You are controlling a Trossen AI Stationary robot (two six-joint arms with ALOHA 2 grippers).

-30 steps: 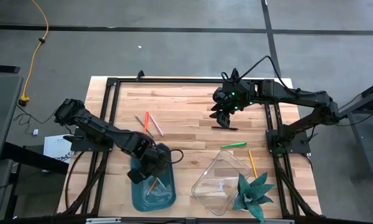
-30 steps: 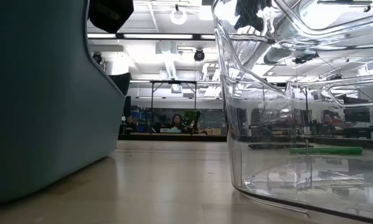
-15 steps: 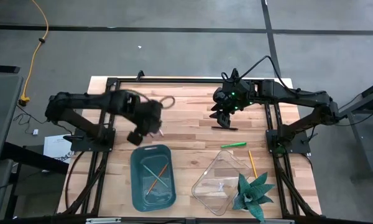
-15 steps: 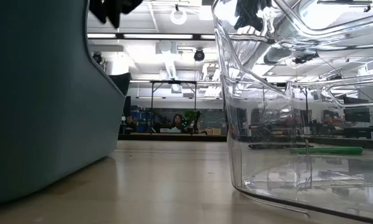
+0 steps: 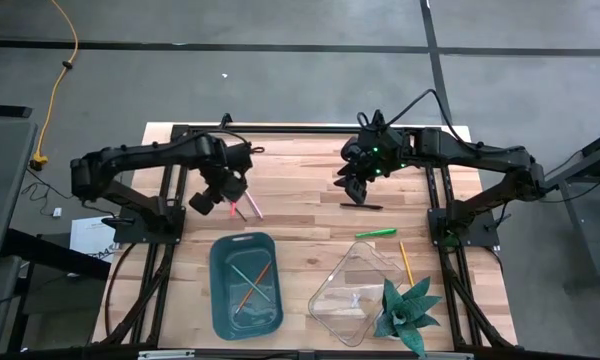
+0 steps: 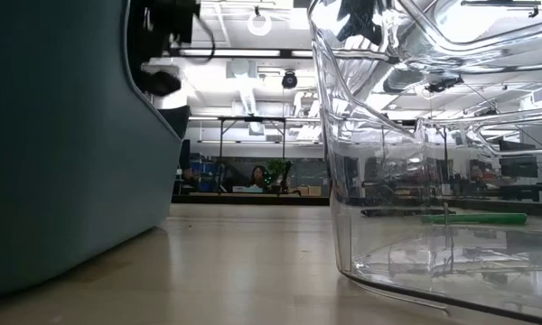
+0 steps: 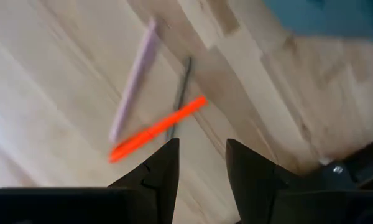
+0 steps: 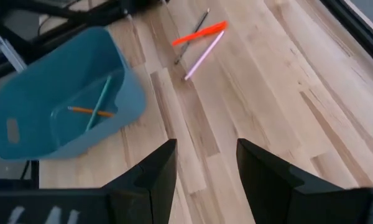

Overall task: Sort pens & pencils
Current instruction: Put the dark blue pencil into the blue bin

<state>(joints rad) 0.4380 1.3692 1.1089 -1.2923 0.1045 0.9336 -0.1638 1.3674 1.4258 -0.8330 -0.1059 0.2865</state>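
Observation:
A red-orange pen (image 7: 155,129), a pink stick (image 7: 133,81) and a thin dark pencil (image 7: 180,96) lie together on the wooden table, left of centre. My left gripper (image 5: 228,188) hangs over them, pointing down, open (image 7: 202,162) and holding nothing. A black pen (image 5: 362,206) lies at the far right, just below my right gripper (image 5: 355,190), which hovers open (image 8: 205,168) and tilted down. A green pen (image 5: 375,233) and a yellow pencil (image 5: 405,262) lie farther toward the near right. An orange pencil (image 8: 90,111) and a greenish pencil (image 8: 101,99) lie in the blue bin (image 5: 220,290).
A clear plastic container (image 5: 355,295) stands near the front edge, right of the blue bin, with a green plant (image 5: 408,310) beside it. In the low view the bin (image 6: 54,144) and the clear container (image 6: 415,181) fill the foreground. Black frame rails (image 5: 175,180) run along both table sides.
My left gripper has swung from above the blue bin toward the table's far edge and now hangs over the red-orange pen and its neighbours, its wrist rolled on the way. The right arm has kept still.

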